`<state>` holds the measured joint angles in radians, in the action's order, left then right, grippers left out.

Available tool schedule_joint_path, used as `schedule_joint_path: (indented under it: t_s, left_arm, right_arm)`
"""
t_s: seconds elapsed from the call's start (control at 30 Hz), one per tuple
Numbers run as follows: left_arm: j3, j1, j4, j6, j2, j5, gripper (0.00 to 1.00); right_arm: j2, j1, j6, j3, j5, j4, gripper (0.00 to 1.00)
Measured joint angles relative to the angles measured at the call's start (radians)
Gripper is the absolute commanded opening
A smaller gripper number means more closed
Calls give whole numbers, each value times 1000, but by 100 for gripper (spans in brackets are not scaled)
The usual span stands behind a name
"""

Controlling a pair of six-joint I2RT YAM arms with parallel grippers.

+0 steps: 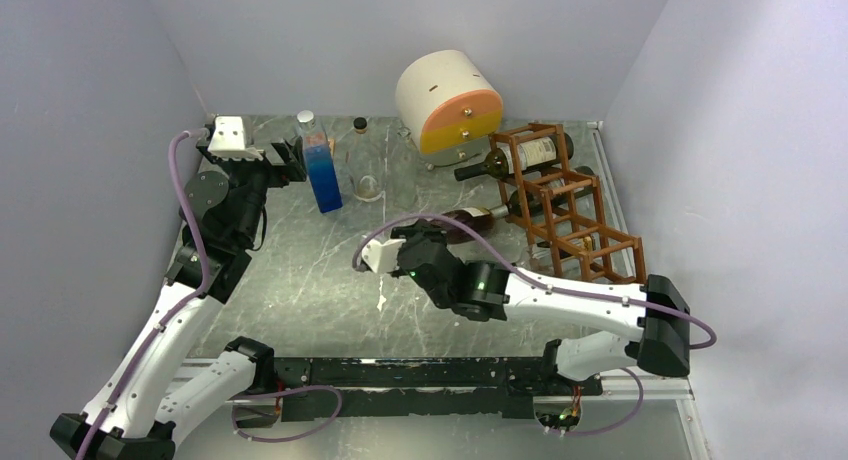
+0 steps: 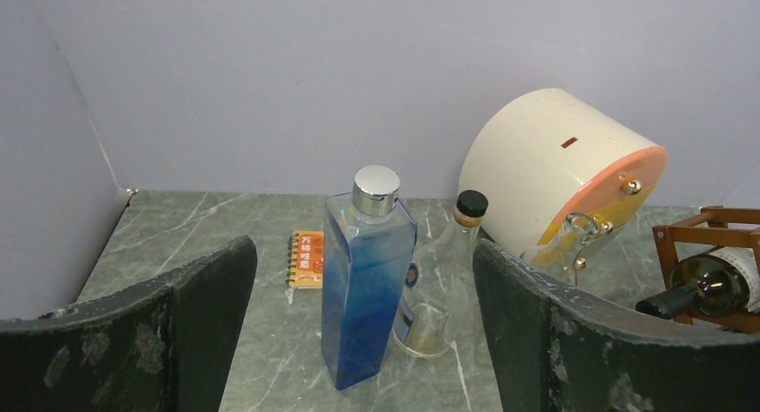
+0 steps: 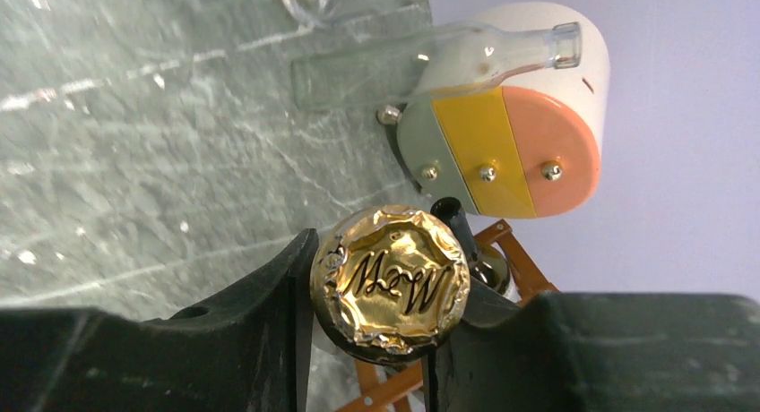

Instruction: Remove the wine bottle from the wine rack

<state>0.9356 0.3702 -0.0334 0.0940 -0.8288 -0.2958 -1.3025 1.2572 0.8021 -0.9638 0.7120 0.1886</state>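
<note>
Grey marble table (image 1: 300, 280), pale walls. At three o'clock is the wine rack (image 1: 575, 215), with a wine bottle (image 1: 478, 218) already out of it, neck outward. The right gripper (image 3: 376, 287) pinches its gold-foiled top. At ten o'clock, the left gripper (image 2: 358, 287) has its fingers spread.

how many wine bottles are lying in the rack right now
3: top bottle in the wine rack's highest cell, middle bottle in the row below, lowest bottle further down. The lattice may hide others.
</note>
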Motion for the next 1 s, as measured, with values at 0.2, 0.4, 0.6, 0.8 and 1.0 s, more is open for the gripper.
schedule_joint_path:
  t_s: [0.2,0.4,0.6,0.8,1.0]
  left_arm:
    - [0,0,0,0,-1,0,94]
    - [0,0,0,1,-9,1,94]
    - [0,0,0,6,-11,1,94]
    - [0,0,1,8,-15,1,94]
    - [0,0,1,8,-17,1,94]
  right_arm:
    - [59,-44,-130,-96,-109,57,0]
    - [102,-182,-292,-215,-308,173,0]
    - [106,-338,-417,-232,-491,216,0]
    - [58,-439,-516,-232,-628,218,0]
    - [-13,-483,-594,-253,-706,113,0]
